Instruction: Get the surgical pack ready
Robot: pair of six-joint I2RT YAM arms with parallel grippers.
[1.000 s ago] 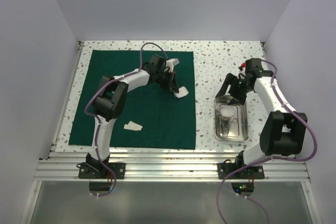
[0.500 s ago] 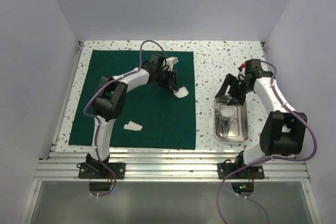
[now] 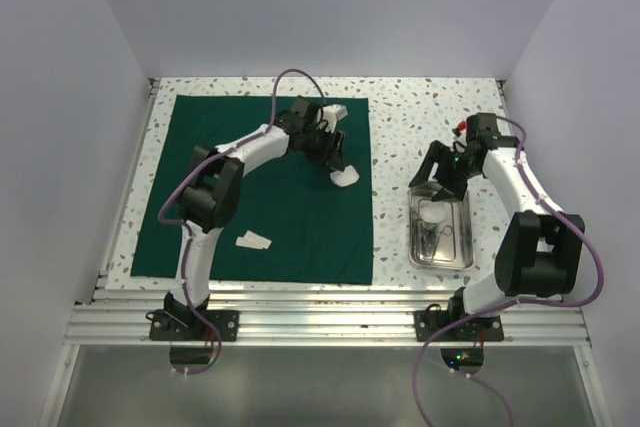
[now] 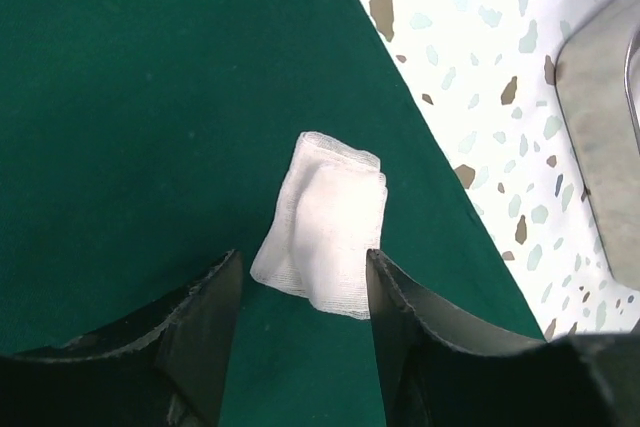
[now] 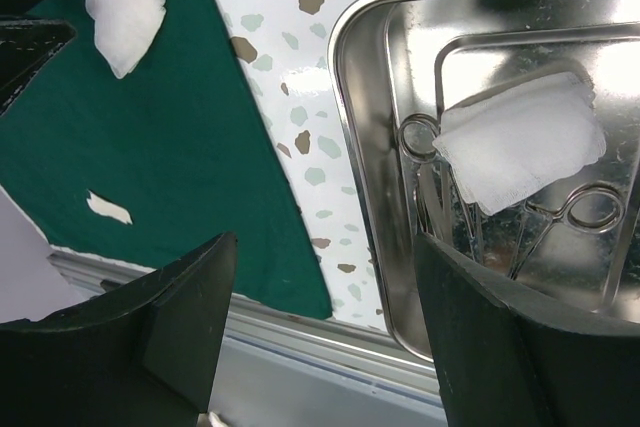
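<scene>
Clearly early stage: green cloth point(image 4: 120, 97) spread flat on table point(image 4: 480, 67), nothing wrapped.
Left pincer point(image 4: 300, 272) jaws apart, grasping nothing. Gauze square point(image 4: 325, 222) lies loose on cloth just ahead of tips, near cloth's right edge.
1 more on cloth: near white scrap point(image 3: 253, 240) back toward arm base.
Right pincer point(image 5: 325, 247) wide, empty, above steel tray point(image 5: 340, 67). Tray gauze point(image 5: 520, 152) and instruments point(image 5: 590, 209) inside.
Likely left: gather gauze, tray onto cloth, fold.
Bare table strip between cloth edge and tray gives room.

Bright, even light, soft shadows; steel tray point(image 5: 362, 147) glints; edges perhaps blurred.
</scene>
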